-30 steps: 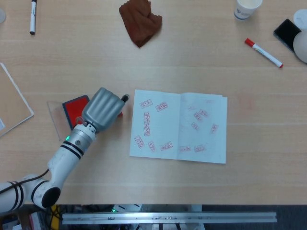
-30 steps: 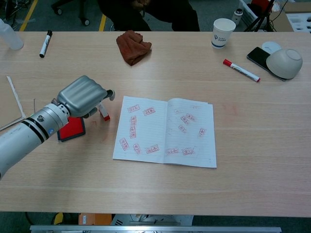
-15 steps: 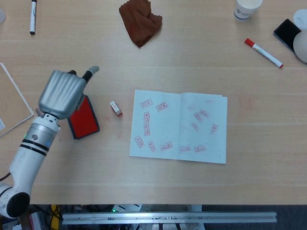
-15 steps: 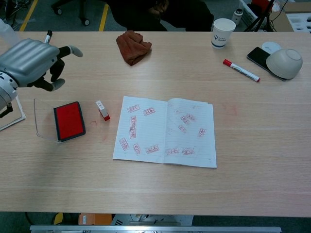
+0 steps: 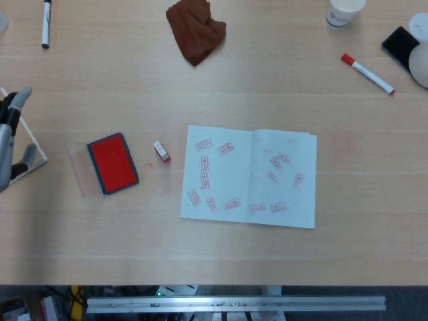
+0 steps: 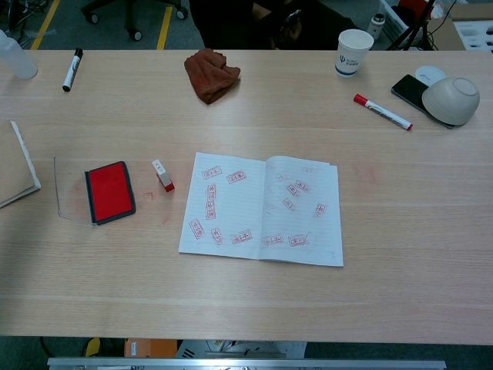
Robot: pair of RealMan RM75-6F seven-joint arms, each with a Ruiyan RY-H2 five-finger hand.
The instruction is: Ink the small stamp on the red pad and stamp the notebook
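The small stamp lies on its side on the table, between the red ink pad and the open notebook. Several red stamp marks cover both notebook pages. Only the head view shows my left hand, cut off by the far left edge, well left of the pad, fingers apart and holding nothing. It touches neither stamp nor pad. Neither view shows my right hand.
A brown cloth lies at the back centre. A paper cup, red marker, phone and bowl sit at the back right. A black marker and a flat board are at the left.
My left hand let go of the stamp beside the notebook, lifted, and drew back left past the pad to the frame edge. The stamp stays lying where it was released.
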